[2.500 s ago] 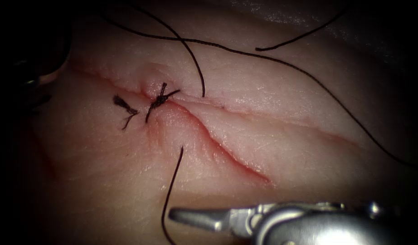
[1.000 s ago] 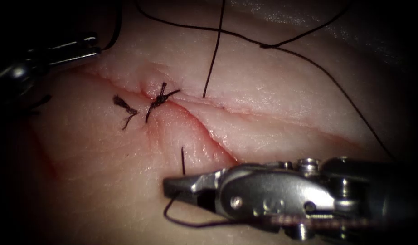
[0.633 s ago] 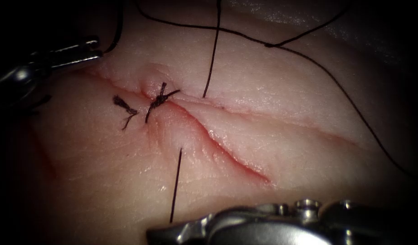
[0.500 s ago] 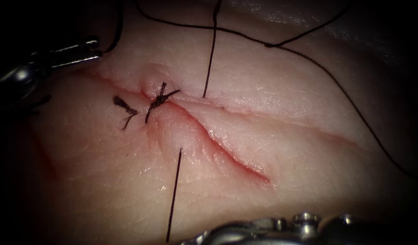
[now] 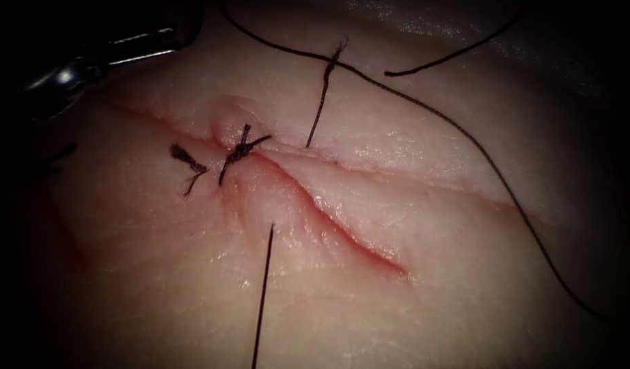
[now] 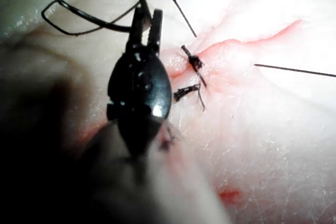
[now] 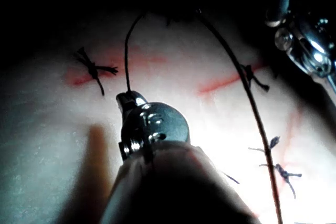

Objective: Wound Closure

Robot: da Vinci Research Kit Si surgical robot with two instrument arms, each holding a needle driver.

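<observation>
Endoscope view: the left pincer [image 5: 166, 42] lies at ten o'clock of the cut [image 5: 342, 229] in the tissue [image 5: 424, 287]. In the left wrist view its jaws are slightly apart, holding the curved needle. The right wrist view shows the right pincer [image 7: 127, 98] pinching the taut thread strand [image 5: 263, 294] that leaves the tissue left of the cut. A tied knot [image 5: 241, 147] sits on the cut

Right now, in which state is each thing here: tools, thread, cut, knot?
Right tool: jaws shut on the thread.
Left tool: holding the needle.
Thread: straight, passing through the tissue across the cut.
Cut: open right of the knot.
Knot: tied.
</observation>
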